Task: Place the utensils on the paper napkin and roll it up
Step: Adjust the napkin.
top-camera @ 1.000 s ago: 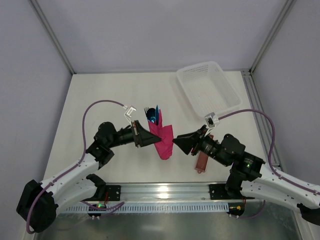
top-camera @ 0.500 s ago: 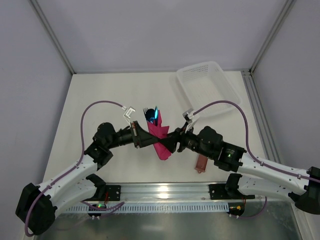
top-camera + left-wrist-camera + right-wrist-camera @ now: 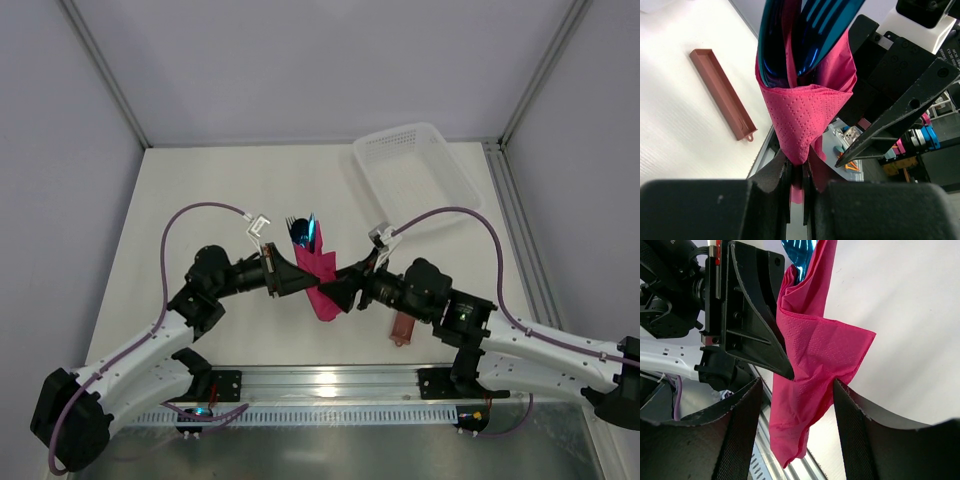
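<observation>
Step in hand: rolling. Loading is judged done, since the utensils are already wrapped inside the paper napkin.

The bundle is held between the two arms at mid-table, just left of centre. The blue heads stick out of its far end and a loose pink tail hangs toward the near edge. The bundle is held clear of the table.

The left gripper is clamped on the napkin's pinched lower fold, with its jaws nearly together and only paper seen between them.

The right gripper is brought in from the right with its jaws apart, straddling a loose flap of the napkin. The right-hand finger is at the flap's edge and nothing is gripped.

The wrap is judged loose and unfinished: one corner flares out and the tail is unrolled.

The next move likely calls for the right jaws to be closed on the flap. The flap would then be drawn around the utensils while the left pinch is kept firm. Thin paper may tear or slip.

A reddish-brown sleeve lies near the right arm and a white basket sits far right. Both are untouched.
</observation>
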You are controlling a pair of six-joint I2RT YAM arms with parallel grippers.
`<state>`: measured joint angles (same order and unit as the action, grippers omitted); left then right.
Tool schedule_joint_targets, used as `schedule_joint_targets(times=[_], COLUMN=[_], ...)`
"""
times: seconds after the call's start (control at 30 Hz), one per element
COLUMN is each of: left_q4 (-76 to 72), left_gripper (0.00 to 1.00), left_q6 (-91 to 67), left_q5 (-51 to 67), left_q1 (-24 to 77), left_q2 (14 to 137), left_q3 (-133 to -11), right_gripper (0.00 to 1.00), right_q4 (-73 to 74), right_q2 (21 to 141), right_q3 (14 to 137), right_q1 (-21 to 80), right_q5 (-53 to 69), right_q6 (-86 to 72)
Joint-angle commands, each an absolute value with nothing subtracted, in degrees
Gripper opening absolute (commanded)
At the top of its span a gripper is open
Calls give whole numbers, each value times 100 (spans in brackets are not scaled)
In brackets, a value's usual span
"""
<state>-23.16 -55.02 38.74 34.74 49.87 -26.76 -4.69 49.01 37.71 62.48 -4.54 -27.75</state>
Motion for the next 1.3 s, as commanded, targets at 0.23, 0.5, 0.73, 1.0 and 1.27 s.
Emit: schedule_joint_targets(times=[0.23,0.5,0.73,1.0,1.27], left_q4=[-2294,-2566,-2707,-2803,-3252], left_gripper=[0,0,0,0,0], left_q6=[-5221,-5511,-5687,-5809,-6108], left_q5=[3735,3762,3771,3788,3955], left_q1=[3454,3454,3454,3454,3454], left_q2=[4843,4650,4562,4482,4605], left_q3=[-2927,-2927,-2935,-2909,-2909], right_gripper=[64,69,53,27,4], right_q4=[150,-1001,-1599,-2003,-2153], right_q2=[4114,3840,4008,3744,3700], right_q3=[3745,2830,2558,2189,2083], right_q1=[6311,6302,6311,6310,6302], right_q5=[-801,-194,97,88,71], right_q6=[-3172,-3735,-3867,-3894,-3788])
